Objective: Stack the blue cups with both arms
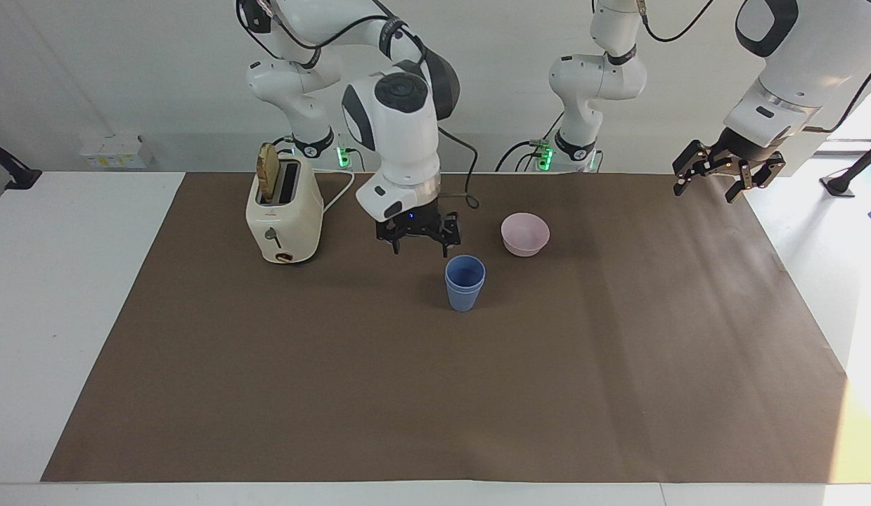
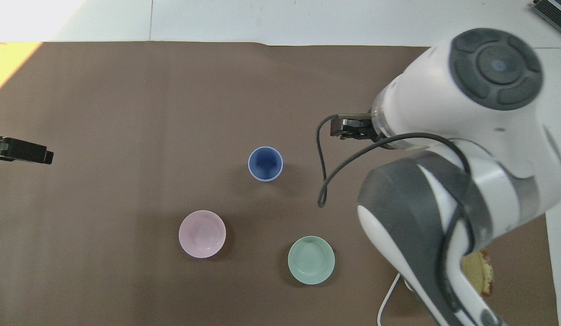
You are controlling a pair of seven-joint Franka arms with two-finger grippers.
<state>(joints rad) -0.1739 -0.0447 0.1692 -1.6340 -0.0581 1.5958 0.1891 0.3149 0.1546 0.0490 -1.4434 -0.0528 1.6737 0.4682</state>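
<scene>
The two blue cups (image 1: 465, 282) stand nested one inside the other on the brown mat (image 1: 435, 393), near its middle. In the overhead view they show as a single blue rim (image 2: 265, 164). My right gripper (image 1: 421, 247) is open and empty. It hangs in the air beside the stack, toward the toaster, and touches nothing. In the overhead view it sticks out to the left of the right arm's wrist. My left gripper (image 1: 723, 180) is open and empty, held high over the mat's edge at the left arm's end (image 2: 23, 151).
A pink bowl (image 1: 524, 233) sits beside the cups, nearer the robots (image 2: 202, 233). A teal bowl (image 2: 311, 260) lies near the robots, hidden by the right arm in the facing view. A cream toaster (image 1: 284, 211) holding a bread slice (image 1: 268, 179) stands at the right arm's end.
</scene>
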